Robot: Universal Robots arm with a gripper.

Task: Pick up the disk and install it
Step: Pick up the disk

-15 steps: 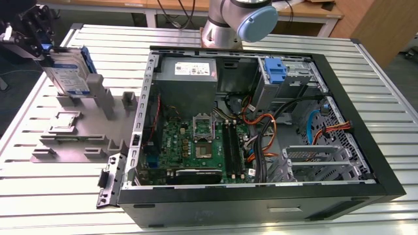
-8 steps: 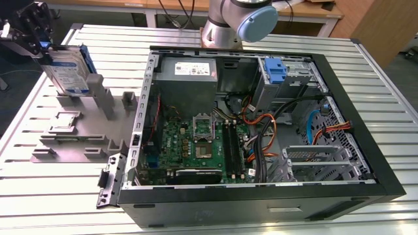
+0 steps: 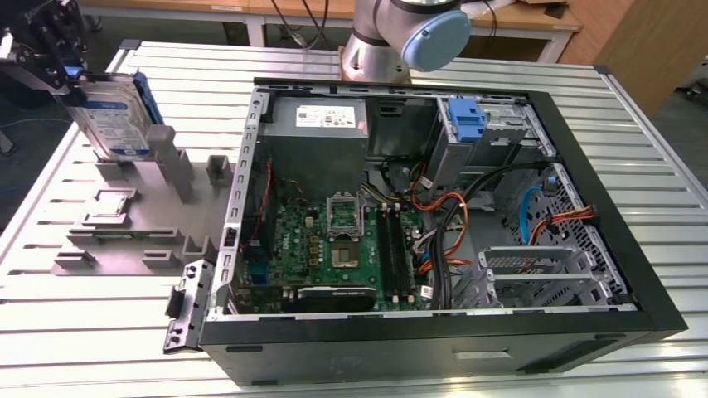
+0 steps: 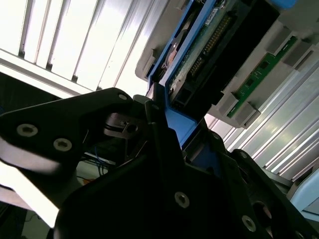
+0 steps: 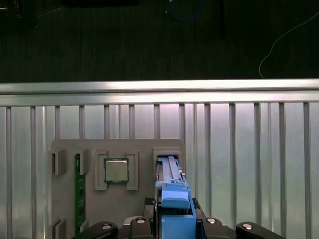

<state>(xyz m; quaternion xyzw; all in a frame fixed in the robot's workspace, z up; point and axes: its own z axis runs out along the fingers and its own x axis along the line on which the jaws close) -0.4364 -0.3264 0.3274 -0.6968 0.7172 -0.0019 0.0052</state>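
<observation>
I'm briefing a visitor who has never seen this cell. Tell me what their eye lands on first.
The open computer case dominates the exterior view's centre and right, its green motherboard laid bare among coloured cables. At the exterior view's upper left, the gripper holds the disk upright over a grey parts fixture.

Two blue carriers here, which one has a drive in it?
The disk in the gripper, exterior view's left: silver drive inside its rails. The caddy in the case looks empty.

Robot lab: slotted aluminium bench (image 3: pixel 99 348)
</observation>
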